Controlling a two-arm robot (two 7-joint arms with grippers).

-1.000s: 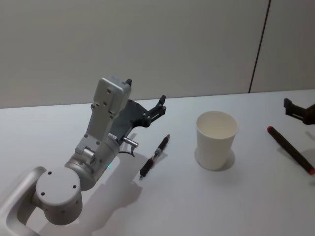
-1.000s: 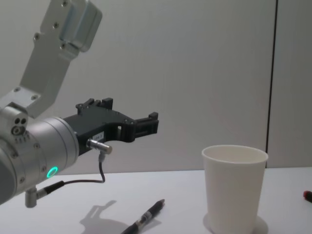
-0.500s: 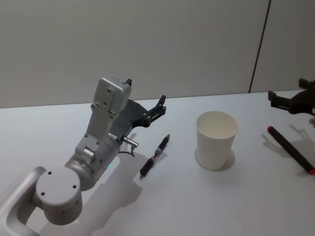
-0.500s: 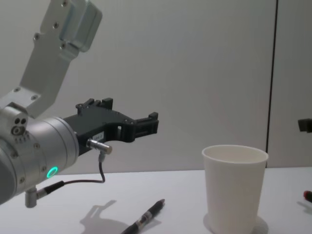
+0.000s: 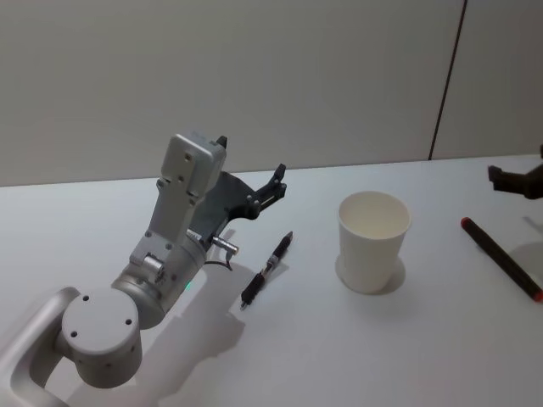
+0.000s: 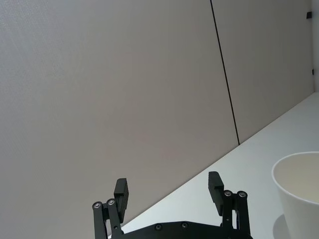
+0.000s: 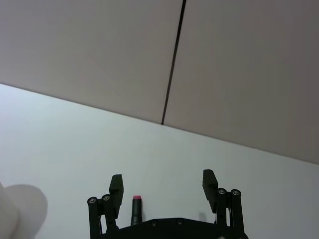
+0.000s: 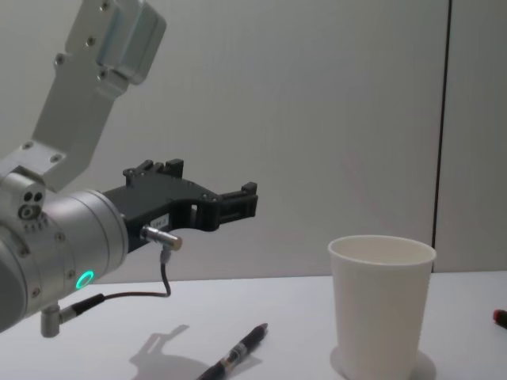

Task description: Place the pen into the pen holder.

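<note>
Hanging with jaws spread wide and empty, the right gripper (image 7: pixel 162 179) sits near the far end of the dark red-tipped pen (image 5: pixel 501 259), which lies flat on the white table (image 5: pixel 297 365) to the right of the white paper cup (image 5: pixel 373 242). The left gripper (image 6: pixel 168 181), also spread, hovers beside a black pen (image 5: pixel 266 270) left of the cup. This looks like the approach; the next move calls for descending astride the barrel and closing.

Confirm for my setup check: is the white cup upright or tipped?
Upright: the white cup stands on its base on the table, rolled rim on top, open mouth facing upward.
</note>
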